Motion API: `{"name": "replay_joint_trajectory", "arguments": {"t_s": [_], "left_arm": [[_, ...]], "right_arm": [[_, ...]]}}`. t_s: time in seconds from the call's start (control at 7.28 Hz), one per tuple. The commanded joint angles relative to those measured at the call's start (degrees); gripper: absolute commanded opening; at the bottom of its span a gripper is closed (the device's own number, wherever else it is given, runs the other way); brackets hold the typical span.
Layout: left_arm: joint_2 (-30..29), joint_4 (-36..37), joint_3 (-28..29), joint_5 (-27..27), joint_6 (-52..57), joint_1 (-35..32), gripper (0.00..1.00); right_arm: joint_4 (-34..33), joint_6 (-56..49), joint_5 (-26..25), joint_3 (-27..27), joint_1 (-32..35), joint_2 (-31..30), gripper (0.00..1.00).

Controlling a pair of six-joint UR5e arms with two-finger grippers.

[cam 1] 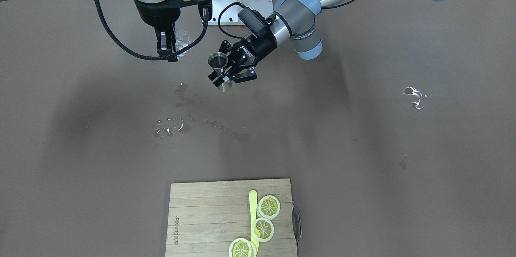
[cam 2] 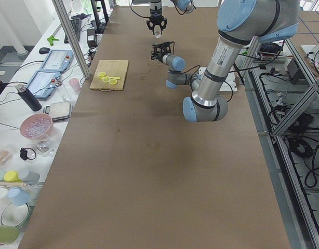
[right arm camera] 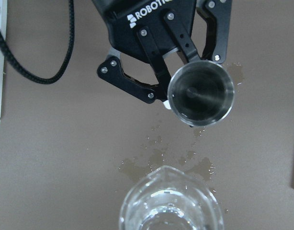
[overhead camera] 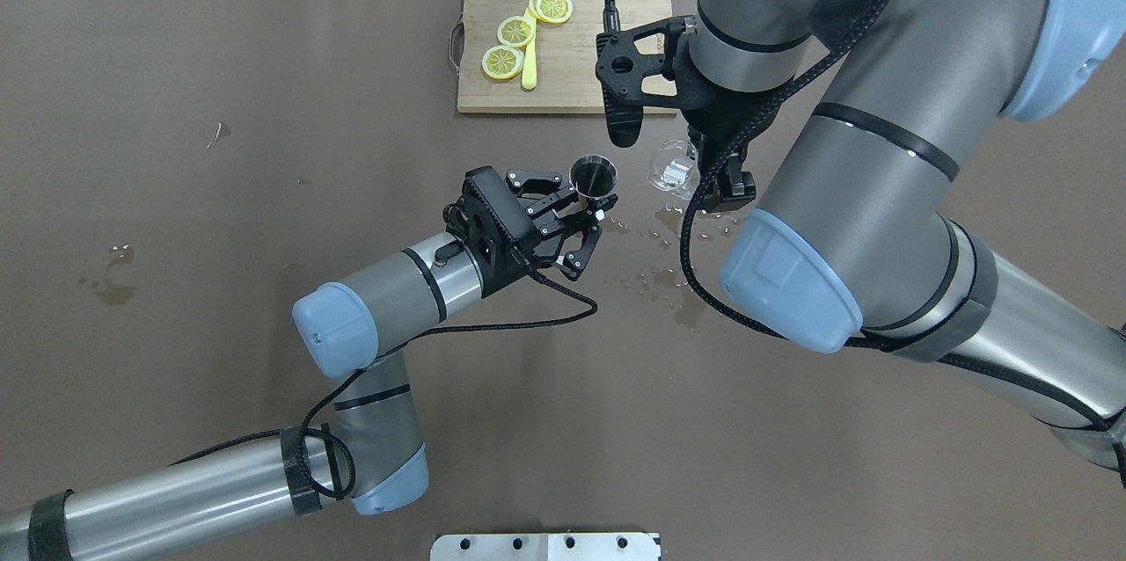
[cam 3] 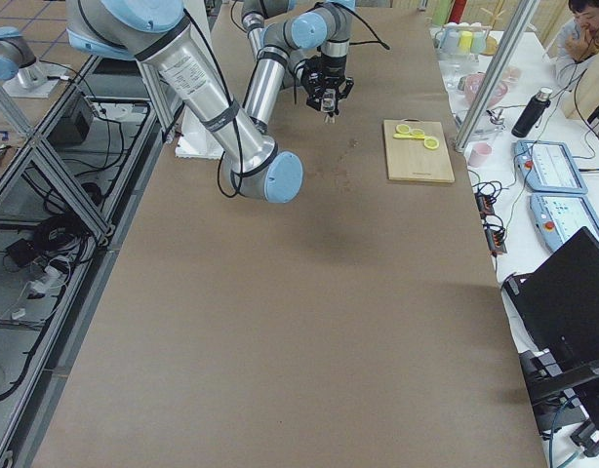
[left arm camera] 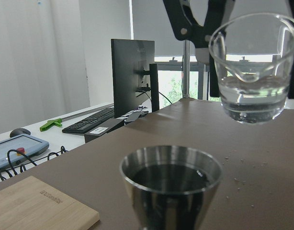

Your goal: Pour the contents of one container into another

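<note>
Steel jigger is clamped upright in the left gripper, just off the board's robot-side edge. Further right, off that same edge, the right gripper is pinching a glass with a bit of water in it.

Four exteriors; wrist close-ups on jigger

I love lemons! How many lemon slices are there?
3 lemon slices on the cutting board, along the yellow stick. A fourth may hide under the end one.
</note>
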Motion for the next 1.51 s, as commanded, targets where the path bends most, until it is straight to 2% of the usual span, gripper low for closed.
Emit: {"name": "replay_joint_trajectory", "arguments": {"t_s": [0.0,0.55,0.96,1.37], "left_arm": [[0.0,0.0,-0.1,0.0,0.0,0.0,0.0],[0.0,0.1,-0.1,0.0,0.0,0.0,0.0],[0.0,0.0,-0.1,0.0,0.1,0.0,0.0],[0.2,-0.4,-0.2,-0.2,0.0,-0.2,0.0]], "right_arm": [[-1.7,0.1,-0.6,-2.2,0.0,1.7,0.0],[-1.7,0.5,-1.4,-9.9,0.1,7.3,0.0],[-4.4,0.8,-2.9,-10.3,-0.5,8.9,0.0],[-6.7,-3.1,-6.9,-10.3,-1.8,9.8,0.0]]}}
